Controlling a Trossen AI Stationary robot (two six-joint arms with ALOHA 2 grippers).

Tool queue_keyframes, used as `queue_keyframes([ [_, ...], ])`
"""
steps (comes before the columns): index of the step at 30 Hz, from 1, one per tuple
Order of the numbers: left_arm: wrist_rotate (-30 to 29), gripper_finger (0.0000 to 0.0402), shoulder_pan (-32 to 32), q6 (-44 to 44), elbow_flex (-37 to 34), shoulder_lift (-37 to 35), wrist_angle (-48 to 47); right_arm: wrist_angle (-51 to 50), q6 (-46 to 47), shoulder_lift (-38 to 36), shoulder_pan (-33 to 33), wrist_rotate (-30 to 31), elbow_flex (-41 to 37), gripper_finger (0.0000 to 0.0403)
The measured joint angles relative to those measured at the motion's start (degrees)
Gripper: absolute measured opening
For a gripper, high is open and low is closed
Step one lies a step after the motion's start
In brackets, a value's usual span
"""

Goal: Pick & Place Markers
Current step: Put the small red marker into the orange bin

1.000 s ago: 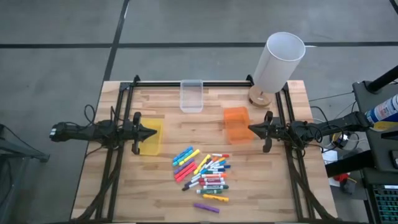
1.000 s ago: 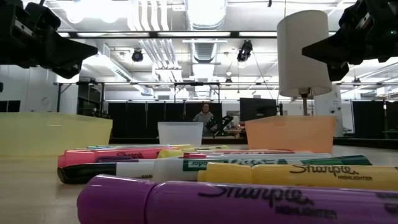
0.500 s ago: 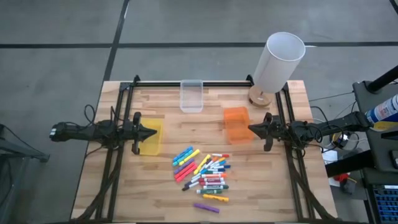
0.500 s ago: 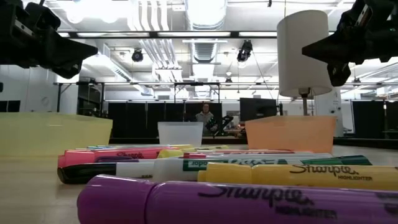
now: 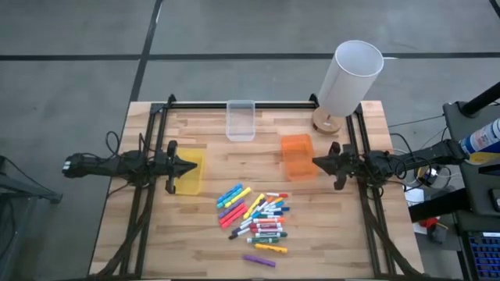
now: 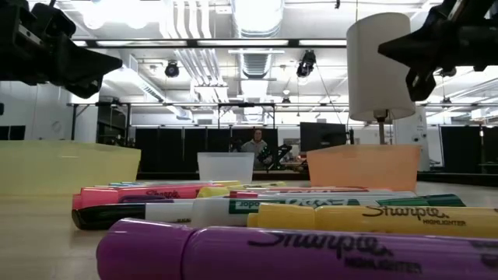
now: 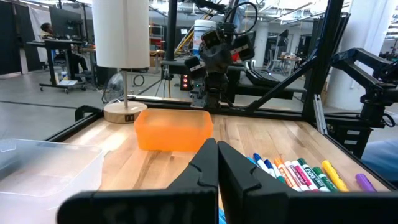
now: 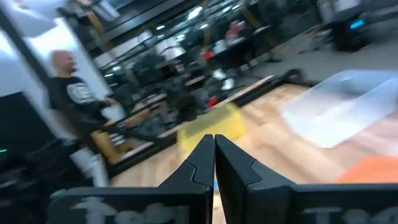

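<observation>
Both sets of fingers are pressed together on nothing. From above, I see the left gripper [image 5: 191, 165] over the yellow bin [image 5: 188, 172] and the right gripper [image 5: 316, 162] at the orange bin [image 5: 296, 156], with the markers [image 5: 255, 218] heaped on the table [image 5: 328, 234] between and nearer the front edge; bare wood rings the heap. At table height, a purple highlighter [image 6: 296, 253] fills the foreground. My left wrist camera faces the orange bin and lamp [image 7: 120, 56]. My right wrist camera adds a person [image 8: 71, 106] beyond the table.
</observation>
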Motion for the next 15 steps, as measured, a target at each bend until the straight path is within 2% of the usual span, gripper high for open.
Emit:
queue_keyframes([
  [7,0.0,0.0000,0.0,0.0,0.0,0.0,0.0,1.1,0.9,-0.1,0.0,-0.4,0.0,0.0009],
  [11,0.0,0.0000,0.0,0.0,0.0,0.0,0.0,2.1,-2.2,0.6,0.0,1.2,0.0,0.0009],
  [13,0.0,0.0000,0.0,0.0,0.0,0.0,0.0,4.1,-6.0,1.4,0.0,-1.1,0.0,0.0009],
  [15,0.0,0.0000,0.0,0.0,0.0,0.0,0.0,5.6,-9.4,2.8,0.0,-6.7,0.0,0.0009],
])
